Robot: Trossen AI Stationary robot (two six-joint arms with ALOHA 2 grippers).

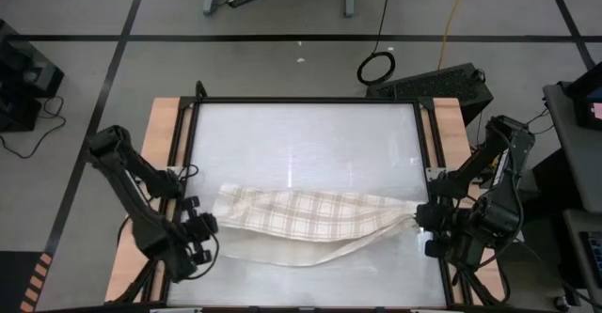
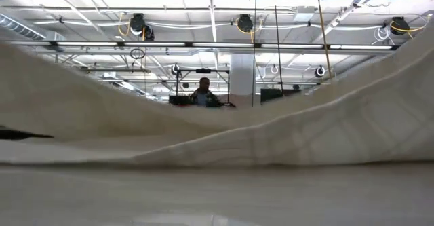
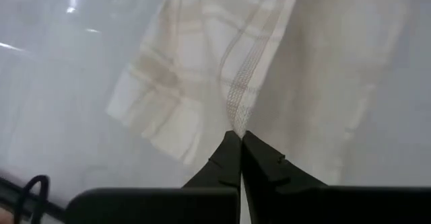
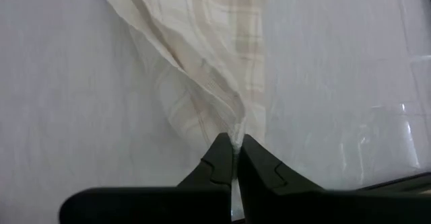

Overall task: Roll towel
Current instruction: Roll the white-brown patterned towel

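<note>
Currently both jaws pinch opposite ends of the towel point(image 1: 310, 217), left gripper point(image 3: 240, 138) and right gripper point(image 4: 235, 140) clamped shut; thin-edge grips may slip under tension.

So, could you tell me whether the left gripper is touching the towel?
Touching: in the left wrist view, the left gripper has its fingers shut on the towel's edge.
</note>
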